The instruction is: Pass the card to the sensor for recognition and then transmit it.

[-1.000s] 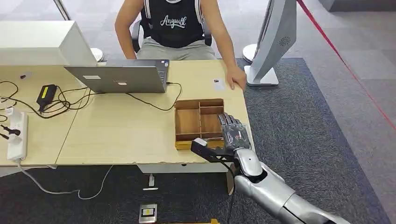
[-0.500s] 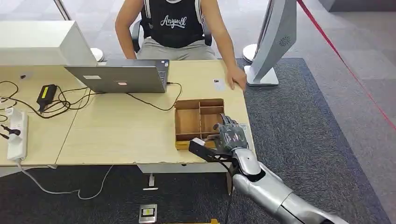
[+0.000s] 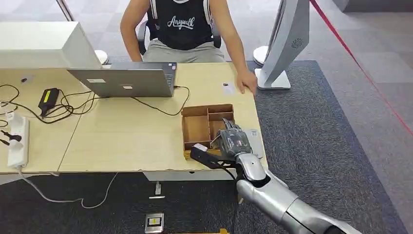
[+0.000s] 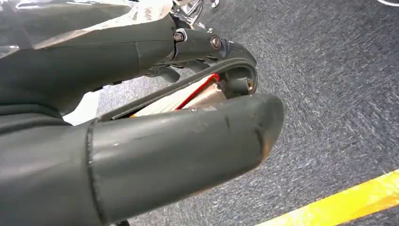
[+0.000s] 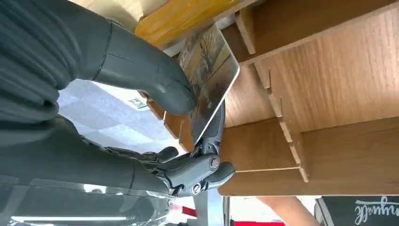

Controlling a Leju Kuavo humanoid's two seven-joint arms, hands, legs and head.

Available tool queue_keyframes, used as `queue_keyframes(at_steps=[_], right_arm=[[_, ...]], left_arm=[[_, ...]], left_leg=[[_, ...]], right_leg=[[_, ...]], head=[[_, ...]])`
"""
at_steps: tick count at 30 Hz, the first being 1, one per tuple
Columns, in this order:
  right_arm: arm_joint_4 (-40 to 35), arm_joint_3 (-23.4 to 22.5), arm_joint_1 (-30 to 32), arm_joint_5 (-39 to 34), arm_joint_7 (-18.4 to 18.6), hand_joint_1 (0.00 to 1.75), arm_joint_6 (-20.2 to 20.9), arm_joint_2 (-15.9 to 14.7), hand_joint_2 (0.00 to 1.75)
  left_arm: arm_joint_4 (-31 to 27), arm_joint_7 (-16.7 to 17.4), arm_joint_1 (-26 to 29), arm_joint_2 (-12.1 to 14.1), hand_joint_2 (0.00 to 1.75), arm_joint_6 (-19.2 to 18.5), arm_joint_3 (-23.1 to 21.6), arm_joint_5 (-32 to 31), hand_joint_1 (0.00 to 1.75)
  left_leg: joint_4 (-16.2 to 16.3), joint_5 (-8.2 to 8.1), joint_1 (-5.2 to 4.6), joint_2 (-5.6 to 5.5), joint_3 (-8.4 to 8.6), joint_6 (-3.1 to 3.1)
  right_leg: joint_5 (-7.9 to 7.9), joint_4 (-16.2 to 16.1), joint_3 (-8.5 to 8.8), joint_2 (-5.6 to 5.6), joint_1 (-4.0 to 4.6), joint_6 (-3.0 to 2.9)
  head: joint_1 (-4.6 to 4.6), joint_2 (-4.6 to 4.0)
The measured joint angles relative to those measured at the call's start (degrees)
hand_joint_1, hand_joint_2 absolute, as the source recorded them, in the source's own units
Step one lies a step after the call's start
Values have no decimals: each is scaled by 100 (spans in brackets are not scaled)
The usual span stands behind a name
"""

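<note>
Right hand (image 3: pixel 233 141) pinches the card (image 5: pixel 209 77) with thumb and fingers (image 5: pixel 212 134) over the wooden tray (image 3: pixel 195 129) near the bench's (image 3: pixel 126 136) front right corner. Left hand (image 4: pixel 141 141) grips a red-edged card (image 4: pixel 181 96) too.

We note a light wooden table (image 3: pixel 122 141) carrying an open grey laptop (image 3: pixel 124 80) and, just left of it, a white box (image 3: pixel 39 44). A black adapter with a yellow label (image 3: pixel 48 97) lies among tangled black cables (image 3: pixel 73 108); a white power strip (image 3: pixel 17 139) sits near the table's left edge. A person (image 3: pixel 187 27) sits behind the table, one hand (image 3: pixel 247 80) resting on its top. A grey stand (image 3: pixel 287 41) rises from the dark carpet (image 3: pixel 316 136).
</note>
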Motion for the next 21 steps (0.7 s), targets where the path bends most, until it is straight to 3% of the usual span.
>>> queue_keyframes(at_steps=[12, 21], right_arm=[[116, 64, -27, -59, -13, 175, -52, 66, 175], [-183, -15, -298, 306, 234, 175, -568, 9, 175]], left_arm=[[0, 15, -1, -2, 0, 2, 0, 0, 0], [0, -63, 4, -9, 0, 20, 0, 0, 0]], left_leg=[[0, 0, 0, 1, 2, 0], [1, 2, -1, 3, 2, -1]], right_leg=[[0, 0, 0, 0, 0, 0], [1, 0, 0, 0, 0, 0]], head=[[-2, 2], [-2, 0]])
